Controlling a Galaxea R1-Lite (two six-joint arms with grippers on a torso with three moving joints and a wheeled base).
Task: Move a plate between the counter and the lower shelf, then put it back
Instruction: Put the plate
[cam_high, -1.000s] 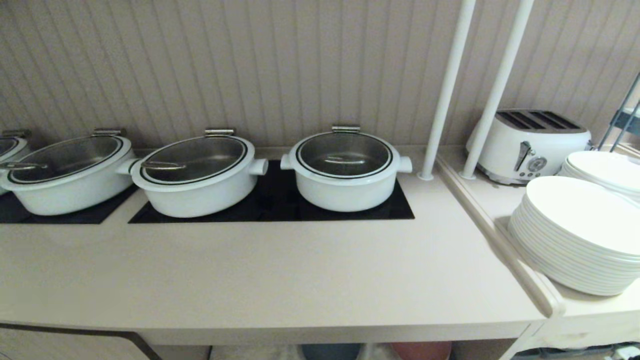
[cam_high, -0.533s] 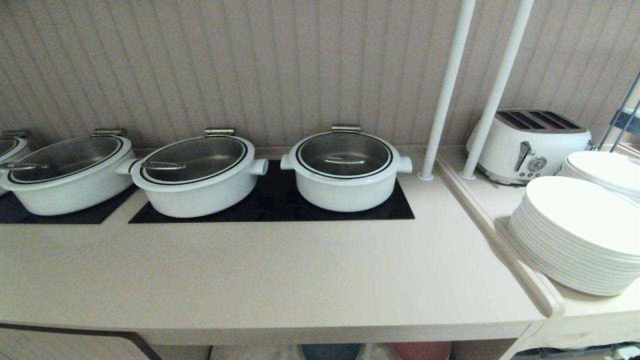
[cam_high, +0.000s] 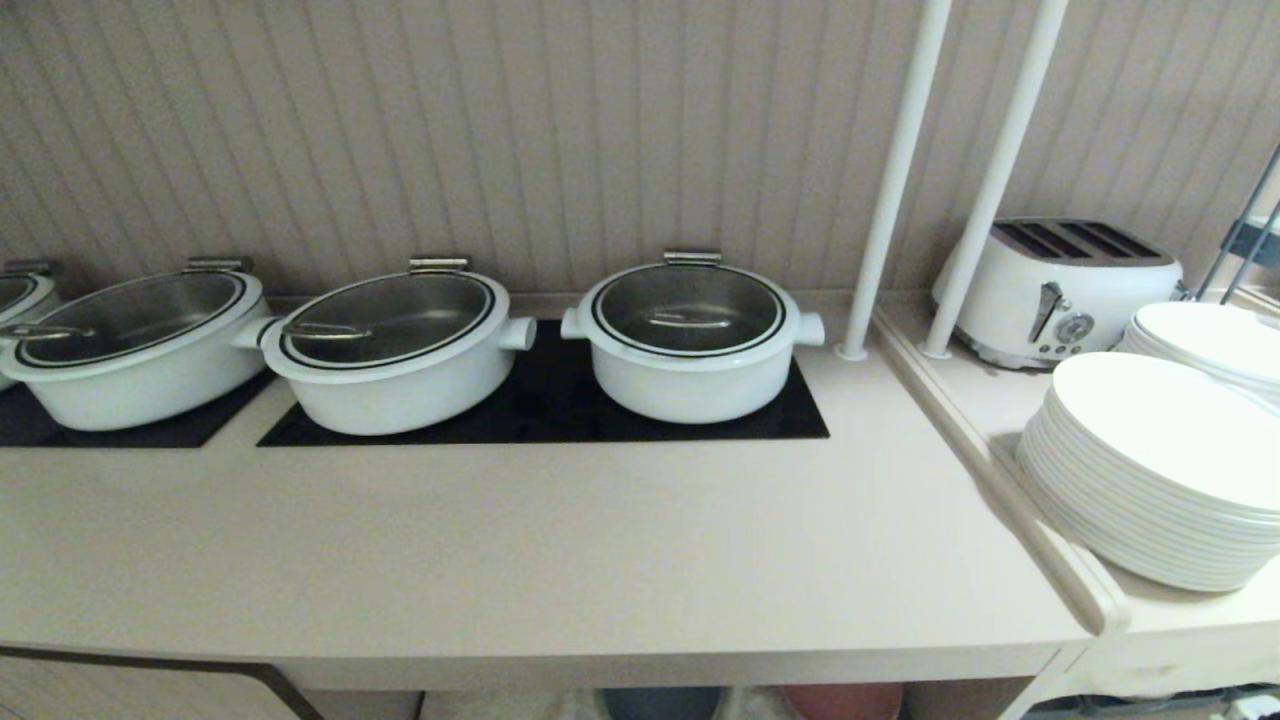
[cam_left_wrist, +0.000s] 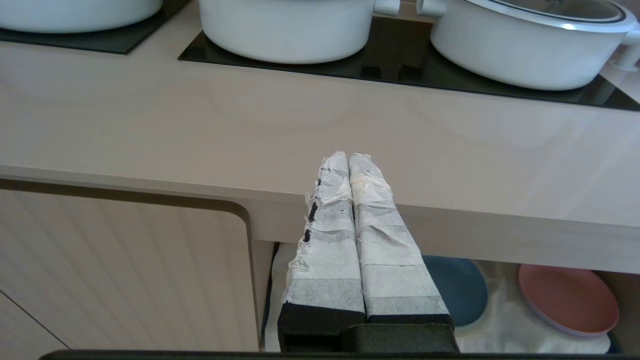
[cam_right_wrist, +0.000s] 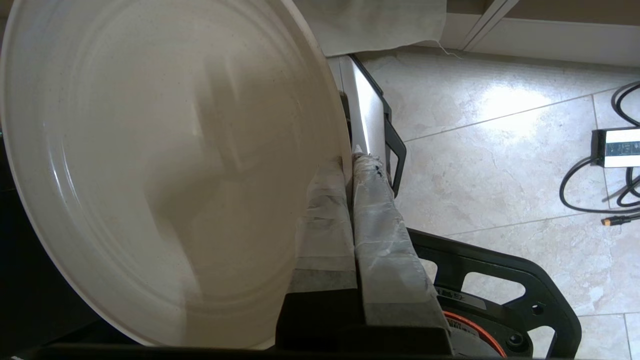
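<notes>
The plate, matte cream, round and cut off at the frame edge, is pinched by its rim in the right end effector; left end effector is closed, empty, before the smooth beige surface.

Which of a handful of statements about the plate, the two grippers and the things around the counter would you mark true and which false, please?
1. The right gripper is shut on the rim of the cream plate. True.
2. The left gripper holds a blue plate. False: it is shut and empty, out in front of the counter's edge; the blue plate lies on the lower shelf.
3. A pink plate lies on the shelf beside the blue one. True.
4. The cream plate rests on the counter in the head view. False: no small plate is there, only pots on the hob.
5. The toaster stands behind the stacked white plates. True.
</notes>
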